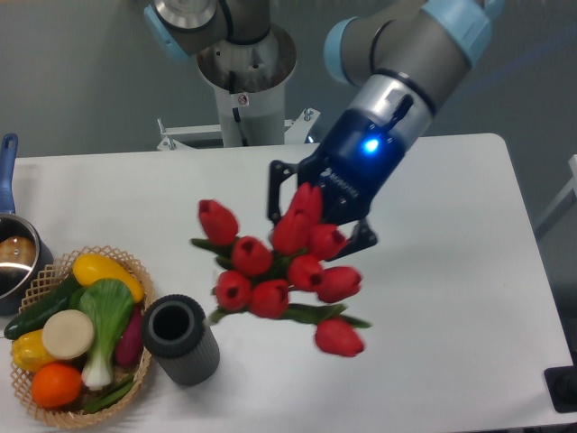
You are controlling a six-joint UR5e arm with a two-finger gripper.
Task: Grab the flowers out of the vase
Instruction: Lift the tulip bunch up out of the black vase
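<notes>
The flowers (279,262), a bunch of red tulip buds with dark green leaves, hang in the air over the middle of the table, clear of the vase. My gripper (317,224) is shut on the bunch from behind, and its fingertips are mostly hidden by the buds. The vase (180,340), a short dark grey ribbed cylinder with a black mouth, stands upright and empty at the front left, below and left of the flowers.
A wicker basket (36,280) of yellow, green and orange vegetables sits right next to the vase on its left. A blue-handled metal pot (13,257) is at the left edge. The white table (451,298) extends to the right.
</notes>
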